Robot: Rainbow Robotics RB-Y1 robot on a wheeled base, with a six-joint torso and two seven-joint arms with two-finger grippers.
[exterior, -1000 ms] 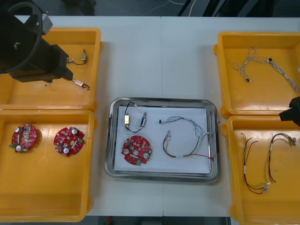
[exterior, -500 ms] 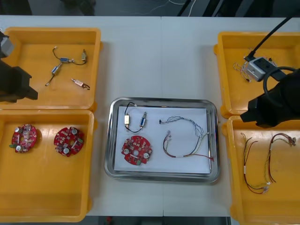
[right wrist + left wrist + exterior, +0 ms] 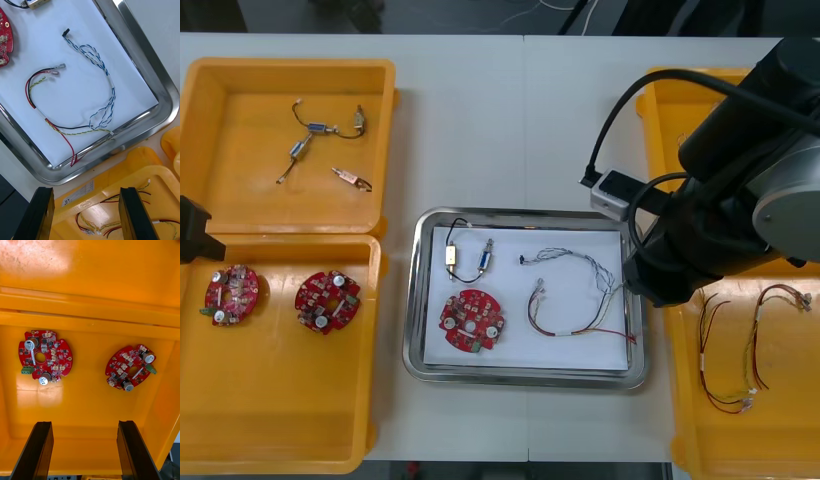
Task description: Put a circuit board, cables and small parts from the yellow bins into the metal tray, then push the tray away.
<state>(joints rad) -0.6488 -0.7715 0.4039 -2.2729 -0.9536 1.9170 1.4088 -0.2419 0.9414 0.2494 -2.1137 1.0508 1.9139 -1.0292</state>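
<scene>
Front view first: my right arm (image 3: 720, 220) hangs over the inner edges of the right-hand yellow bins (image 3: 780, 440) and covers the right rim of the metal tray (image 3: 412, 300). My left arm (image 3: 192, 230) sits at the table's left edge, by the seam between the two left bins. Inside the tray, on its white floor, lie a round red circuit board (image 3: 471, 322), a black cable (image 3: 464, 277) with small metal parts (image 3: 451, 256) on it, a blue and white twisted cable (image 3: 565, 255) and a red and yellow cable (image 3: 563, 333). Over to the right wrist view: my right gripper (image 3: 85, 193) has its fingers spread wide, nothing between them, above the rim of the near right bin (image 3: 112, 176). The tray's corner is just beyond, with the twisted cable and the red and yellow cable lying on the white. Left wrist view now: my left gripper (image 3: 84, 423) is spread too, empty, over the near left bin (image 3: 90, 408). Two spare circuit boards (image 3: 45, 356) lie ahead of the fingers, well apart from each other.
</scene>
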